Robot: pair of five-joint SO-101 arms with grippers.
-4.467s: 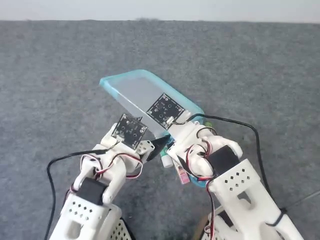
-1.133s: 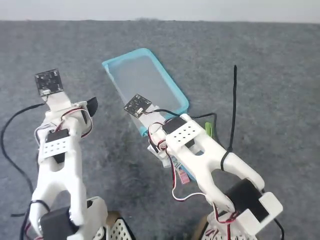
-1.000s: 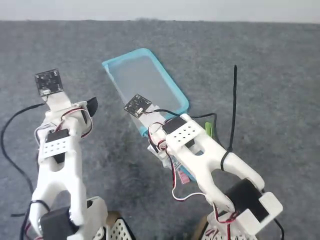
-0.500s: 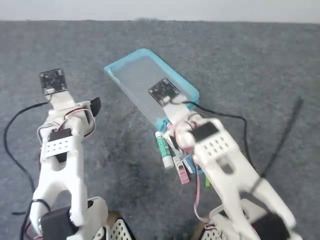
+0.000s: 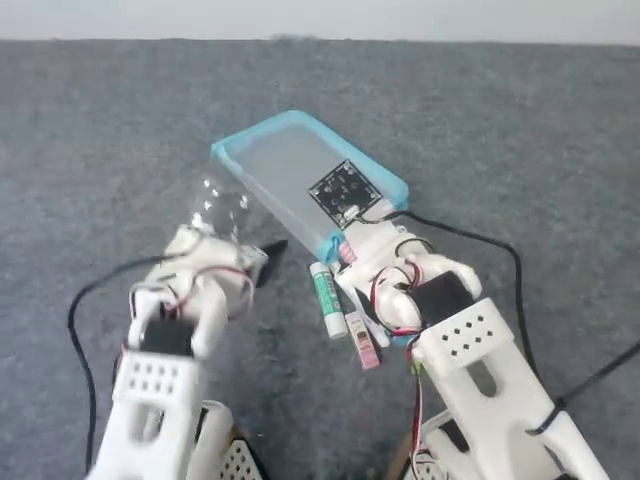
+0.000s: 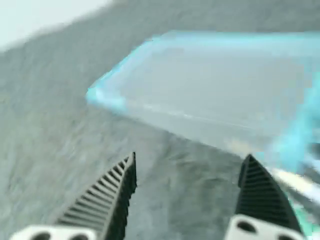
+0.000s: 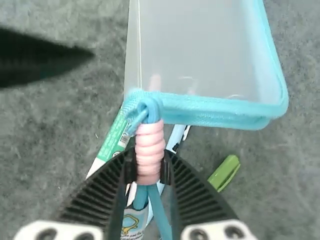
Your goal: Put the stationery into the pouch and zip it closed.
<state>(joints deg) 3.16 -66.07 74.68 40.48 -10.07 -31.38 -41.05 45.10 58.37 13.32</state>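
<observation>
The translucent plastic pouch with turquoise zip edging [image 5: 285,175] lay on the grey carpeted table [image 5: 520,130]; we saw its pink ribbed zip pull [image 7: 149,142] clamped in the right gripper [image 7: 148,160] at the pouch's corner; a green-and-white tube [image 5: 326,298], a pink stick [image 5: 363,345] and a green clip [image 7: 223,173] lay outside, just beside that corner; the left gripper [image 6: 190,159] hung beside the pouch's long side, jaws apart.
</observation>
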